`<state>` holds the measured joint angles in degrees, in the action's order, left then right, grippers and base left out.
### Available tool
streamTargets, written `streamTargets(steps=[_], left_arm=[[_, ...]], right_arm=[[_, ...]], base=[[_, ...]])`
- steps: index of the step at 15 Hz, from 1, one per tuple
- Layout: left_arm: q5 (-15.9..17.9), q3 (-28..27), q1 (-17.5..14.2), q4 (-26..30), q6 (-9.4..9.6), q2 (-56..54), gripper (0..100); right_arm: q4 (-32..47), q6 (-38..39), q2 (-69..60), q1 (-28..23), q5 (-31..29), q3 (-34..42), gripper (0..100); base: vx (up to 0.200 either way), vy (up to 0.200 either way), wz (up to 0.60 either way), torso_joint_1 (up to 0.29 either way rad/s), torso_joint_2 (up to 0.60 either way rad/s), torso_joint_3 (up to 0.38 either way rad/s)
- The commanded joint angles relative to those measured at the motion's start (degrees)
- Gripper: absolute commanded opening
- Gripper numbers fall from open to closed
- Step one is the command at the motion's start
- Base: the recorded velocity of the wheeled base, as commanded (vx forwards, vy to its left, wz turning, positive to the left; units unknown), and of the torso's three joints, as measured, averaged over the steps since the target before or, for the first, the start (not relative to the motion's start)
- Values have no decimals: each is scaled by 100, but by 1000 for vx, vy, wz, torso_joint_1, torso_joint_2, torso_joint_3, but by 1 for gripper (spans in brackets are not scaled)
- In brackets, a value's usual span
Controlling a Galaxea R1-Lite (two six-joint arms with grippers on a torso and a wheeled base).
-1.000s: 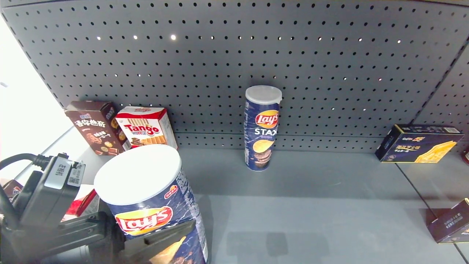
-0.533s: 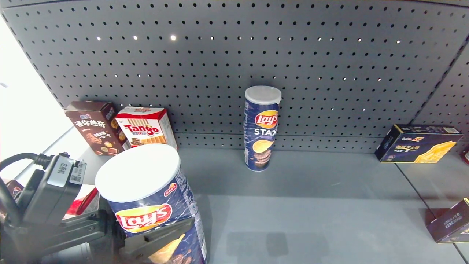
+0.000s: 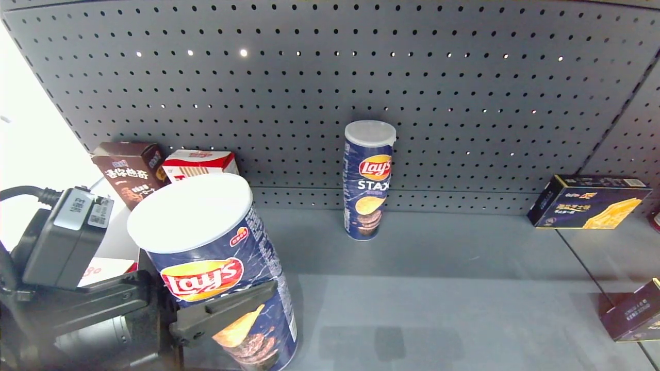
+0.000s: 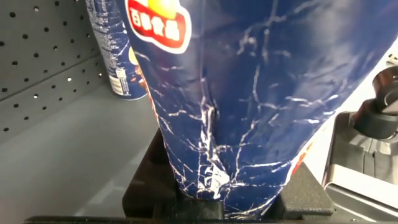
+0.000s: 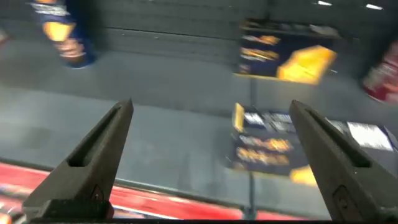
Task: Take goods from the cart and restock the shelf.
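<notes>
One grey pegboard panel (image 3: 330, 77) spans the upper half of your head view. Below it the grey shelf (image 3: 438, 288) runs across the frame.

In the lower left you have the left end effector (image 3: 216, 309) clamped on a dark blue chip can (image 3: 216, 268) with a white lid. One black finger (image 3: 227, 306) crosses the front of its label. The can stands about upright, its top leaning a little toward the left edge of the frame. You cannot tell whether its base touches the shelf. In the left wrist view the can's wall (image 4: 249, 93) sits close in, gripped low by that end effector (image 4: 224, 199).

Your right end effector (image 5: 211, 112) is spread wide, with nothing between its fingers.

At frame centre a second chip can (image 3: 368, 180) stands upright at the back of the shelf, just before the pegboard and well apart from the held one. It shows again in the left wrist view (image 4: 118, 62) and the right wrist view (image 5: 65, 34).

At the right edge a dark blue box (image 3: 590, 201) rests against the pegboard (image 5: 286, 53). A second dark box (image 3: 631, 312) sits in the lower right corner (image 5: 270, 143).

At middle left a brown biscuit box (image 3: 129, 175) stands just beside a red and white wafer box (image 3: 201, 161). The held can's lid hides the wafer box's lower part.
</notes>
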<state>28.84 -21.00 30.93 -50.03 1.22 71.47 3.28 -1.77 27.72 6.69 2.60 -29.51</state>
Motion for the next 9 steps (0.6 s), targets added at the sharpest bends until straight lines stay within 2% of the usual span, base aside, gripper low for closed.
streamTargets(steps=[1,4,5,9], left_arm=[[-1,-27,19,2,1,16,0],[-10,-158,27,2,1,112,0],[-19,-308,27,11,1,209,0],[-37,-369,36,11,1,297,0]], right_arm=[[-20,-17,1227,693,153,-687,100],[-442,-87,2088,1220,145,-872,100],[-1119,-166,2607,1475,224,-828,100],[-1286,-219,3292,1827,426,-1039,100]], base=[[0,0,0,0,0,0],[0,0,0,0,0,0],[0,0,0,0,0,0],[0,0,0,0,0,0]])
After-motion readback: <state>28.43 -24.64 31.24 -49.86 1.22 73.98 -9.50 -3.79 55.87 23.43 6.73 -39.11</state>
